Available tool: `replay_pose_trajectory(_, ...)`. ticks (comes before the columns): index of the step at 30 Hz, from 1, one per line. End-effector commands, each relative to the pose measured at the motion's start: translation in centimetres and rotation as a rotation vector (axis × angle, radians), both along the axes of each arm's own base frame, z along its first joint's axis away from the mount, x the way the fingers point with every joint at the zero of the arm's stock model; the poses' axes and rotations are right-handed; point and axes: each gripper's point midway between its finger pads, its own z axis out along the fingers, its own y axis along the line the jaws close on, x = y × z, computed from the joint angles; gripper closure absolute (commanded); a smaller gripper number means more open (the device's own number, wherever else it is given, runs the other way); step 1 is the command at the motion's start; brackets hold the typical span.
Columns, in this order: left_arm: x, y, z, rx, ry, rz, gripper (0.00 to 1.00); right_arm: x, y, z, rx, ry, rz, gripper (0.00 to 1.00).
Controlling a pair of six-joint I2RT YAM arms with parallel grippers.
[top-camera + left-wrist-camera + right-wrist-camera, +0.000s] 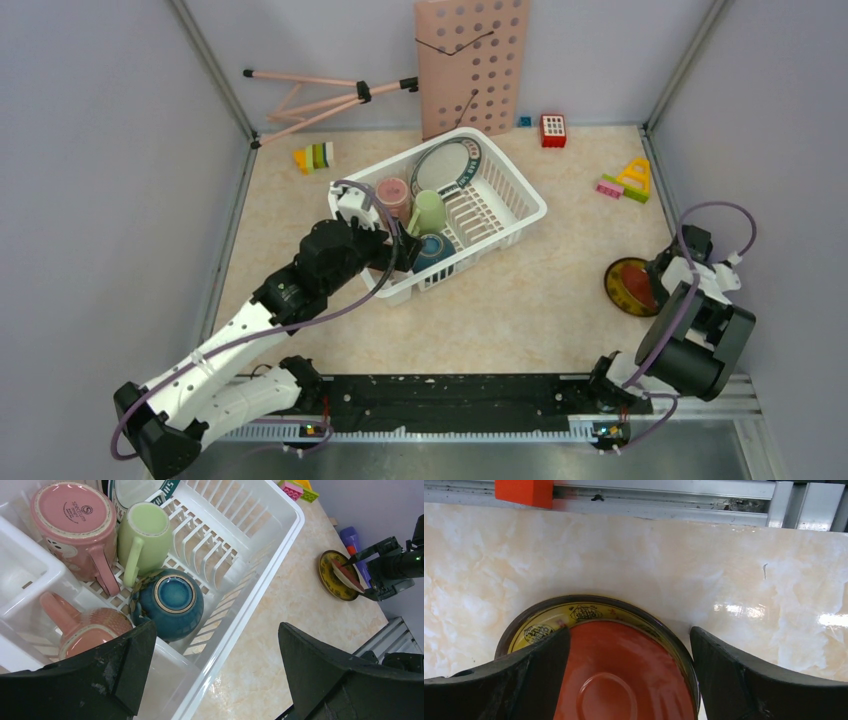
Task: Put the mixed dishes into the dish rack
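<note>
Extends the left arm diagonally to the near corner of the white dish rack (520,205), with the left gripper (216,627) spread wide and empty above the upturned blue bowl (172,600), beside the light green mug (145,530) and two pink cups (75,520). Folds the right arm back at the table (560,290)'s right edge, right gripper (629,632) angled down, fingers straddling the orange plate (619,690) stacked on the yellow plate (554,617); not clamped.
</note>
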Motion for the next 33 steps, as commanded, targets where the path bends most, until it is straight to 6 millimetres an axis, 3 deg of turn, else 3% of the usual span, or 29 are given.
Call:
replay_pose_trajectory(1,0.4,0.2,1.4,-0.039,-0.042,0.026,0.04,0.4,3.5,-2.5,0.163,-0.048,0.061,0.14)
replay_pose_trajectory(5,0.7,0.4,1.9,-0.041,-0.06,0.041,0.03,0.7,6.2,-2.1,0.19,-0.054,0.166,0.16)
replay_pose_trajectory(17,1.4,-0.6,0.5,-0.049,-0.032,0.037,0.03,1.7,16.7,-1.8,0.357,-0.088,0.469,0.2)
replay_pose_trajectory(19,1.5,-0.6,0.4,-0.051,-0.03,0.039,0.03,1.7,19.0,-1.5,0.4,-0.092,0.531,0.26)
replay_pose_trajectory(21,1.5,-0.6,0.3,-0.05,-0.026,0.042,0.03,1.6,19.9,-1.1,0.416,-0.097,0.549,0.41)
replay_pose_trajectory(23,1.6,-0.6,0.2,-0.05,-0.024,0.044,0.03,1.6,19.8,-0.5,0.409,-0.11,0.544,0.53)
replay_pose_trajectory(25,1.6,-0.6,0.0,-0.048,-0.021,0.045,0.03,1.7,19.3,0.3,0.376,-0.124,0.529,0.53)
replay_pose_trajectory(28,1.6,-0.6,-0.1,-0.046,-0.018,0.045,0.04,2.3,18.0,2.1,0.302,-0.137,0.508,0.35)
replay_pose_trajectory(31,1.6,-0.6,0.0,-0.044,-0.02,0.047,0.04,2.5,15.4,4.2,0.185,-0.095,0.455,0.13)
replay_pose_trajectory(33,1.6,-0.5,-0.2,-0.041,-0.021,0.049,0.03,2.6,13.4,5.3,0.116,-0.074,0.419,0.07)
